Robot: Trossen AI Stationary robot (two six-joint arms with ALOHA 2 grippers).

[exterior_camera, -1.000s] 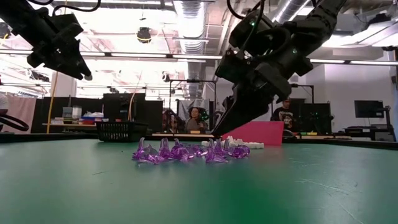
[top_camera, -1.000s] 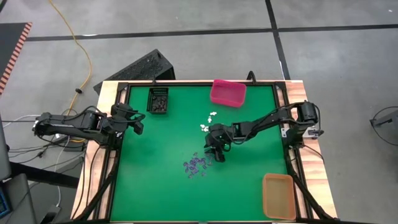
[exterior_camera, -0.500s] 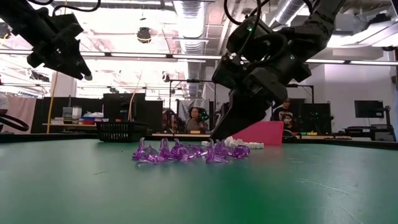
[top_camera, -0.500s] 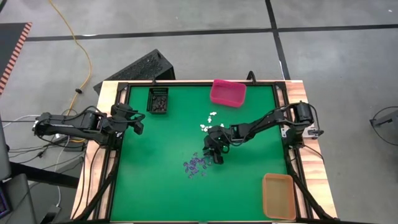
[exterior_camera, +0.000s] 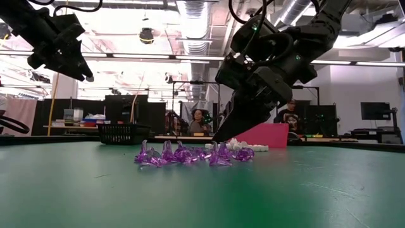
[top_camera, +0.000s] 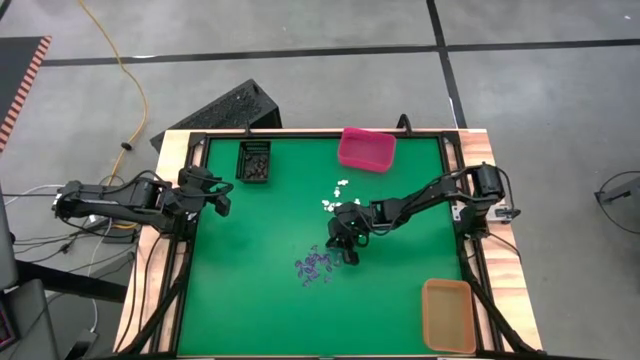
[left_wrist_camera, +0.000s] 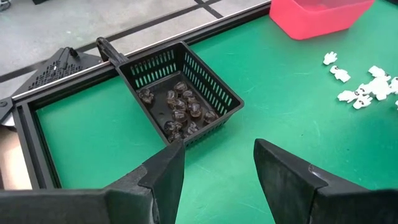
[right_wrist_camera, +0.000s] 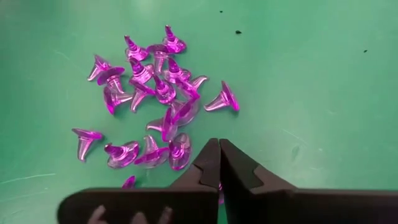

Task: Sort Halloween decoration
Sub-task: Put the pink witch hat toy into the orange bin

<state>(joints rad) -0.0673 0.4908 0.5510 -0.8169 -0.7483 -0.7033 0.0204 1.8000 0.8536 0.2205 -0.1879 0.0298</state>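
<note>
The Halloween decoration lies in three groups. Purple hat-shaped trinkets (top_camera: 318, 266) (right_wrist_camera: 155, 93) are heaped mid-table. White trinkets (top_camera: 338, 195) (left_wrist_camera: 364, 87) lie farther back. Black ones sit in a black basket (left_wrist_camera: 180, 106) at the far left. My right gripper (top_camera: 347, 258) (right_wrist_camera: 219, 152) is shut and slants down, its tips at the table by the purple heap's right edge (exterior_camera: 217, 137). My left gripper (top_camera: 215, 195) (left_wrist_camera: 217, 165) hangs open above the table's left side and holds nothing. My right gripper has its fingers (right_wrist_camera: 208, 163) shut, tips down at the edge of the purple heap (right_wrist_camera: 177, 149). A sliver of purple (right_wrist_camera: 219, 190) shows low between the fingers. Whether a trinket is pinched there, I cannot tell.
A pink bin (top_camera: 367, 148) stands at the far edge and an orange bin (top_camera: 448, 315) at the near right corner. The black basket (top_camera: 254, 163) sits far left. Bare green mat lies near and left of the heap.
My right gripper has sunk a little toward the purple heap and shut its fingers at the heap's right edge. The heap has kept its shape.
</note>
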